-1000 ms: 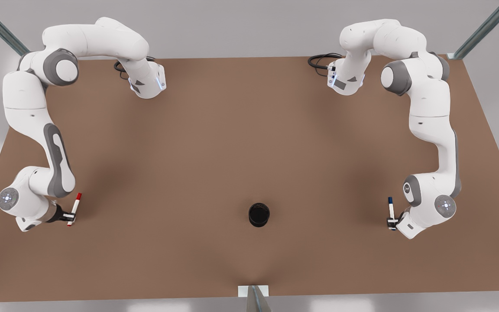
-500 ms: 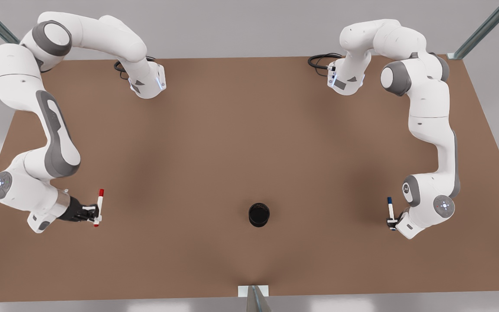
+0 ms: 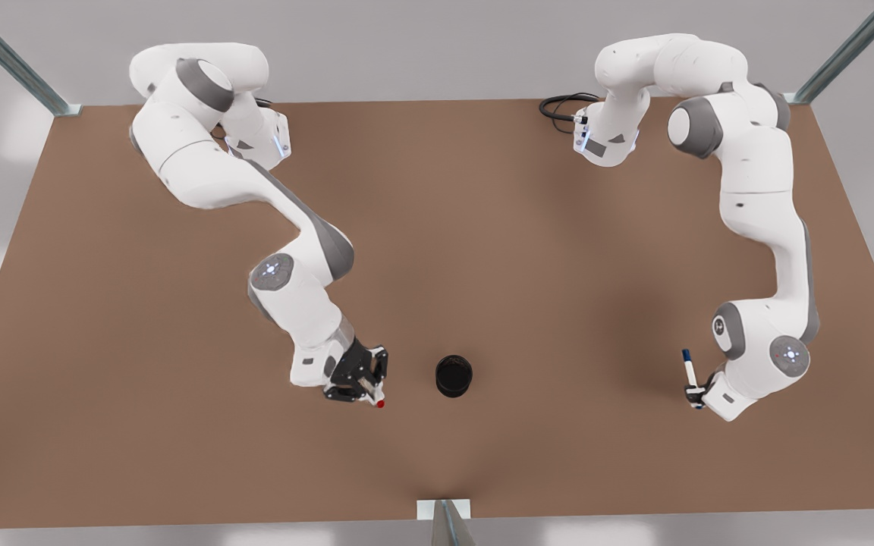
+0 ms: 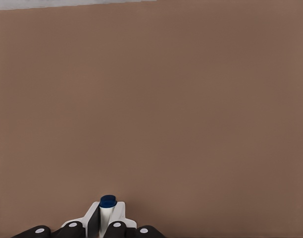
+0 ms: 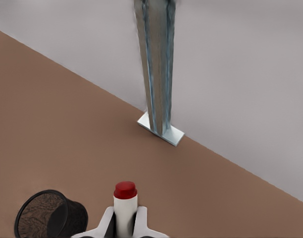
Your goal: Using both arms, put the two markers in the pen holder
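right gripper (image 3: 371,388) clamped on red marker (image 5: 125,204), near pen holder (image 3: 454,375). left gripper (image 3: 693,396) clamped on blue marker (image 3: 687,368), well apart. markers look light, stiff, slick; mid-barrel hold suits.

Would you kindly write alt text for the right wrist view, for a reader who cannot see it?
The right gripper holds the red-capped marker upright above the brown table, with the black pen holder close beside it. Beyond, a metal post stands at the table's edge.
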{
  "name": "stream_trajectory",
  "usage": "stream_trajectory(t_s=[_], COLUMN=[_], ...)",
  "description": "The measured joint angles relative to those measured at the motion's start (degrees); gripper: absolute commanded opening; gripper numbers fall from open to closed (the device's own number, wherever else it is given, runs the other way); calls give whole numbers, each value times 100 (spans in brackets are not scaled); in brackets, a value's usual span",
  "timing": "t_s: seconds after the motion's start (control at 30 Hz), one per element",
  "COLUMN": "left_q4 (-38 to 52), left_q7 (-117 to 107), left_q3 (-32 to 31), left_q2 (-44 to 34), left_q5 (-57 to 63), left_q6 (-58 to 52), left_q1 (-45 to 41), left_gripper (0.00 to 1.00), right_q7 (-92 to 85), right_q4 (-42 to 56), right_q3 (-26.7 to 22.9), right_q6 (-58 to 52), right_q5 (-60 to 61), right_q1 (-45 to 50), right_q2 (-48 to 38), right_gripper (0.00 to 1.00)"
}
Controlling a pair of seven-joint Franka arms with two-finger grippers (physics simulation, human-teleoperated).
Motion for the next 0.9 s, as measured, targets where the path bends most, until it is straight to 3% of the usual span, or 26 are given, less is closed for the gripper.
stream_trajectory(t_s=[0.1,0.23,0.57,0.9], left_q4=[-1,0,89,43], left_q7=[106,394,1094,2190], left_q3=[-258,-746,-1347,-1339], left_q2=[-94,-586,-960,-649], left_q5=[-129,-577,-1415,-2217], left_q6=[-149,-645,-1423,-1570], left_q1=[139,341,335,561], left_gripper=[21,21,21,21], right_q7=[287,830,2059,2972], right_q4=[879,1237,1299,942], right_q3=[-905,-1741,-3109,-3476], right_q6=[349,640,1931,3179], right_q5=[-42,-63,-89,-241], right_q1=[1265,2232,2958,3023], right_q2=[189,316,885,1118], right_gripper=[25,25,25,26])
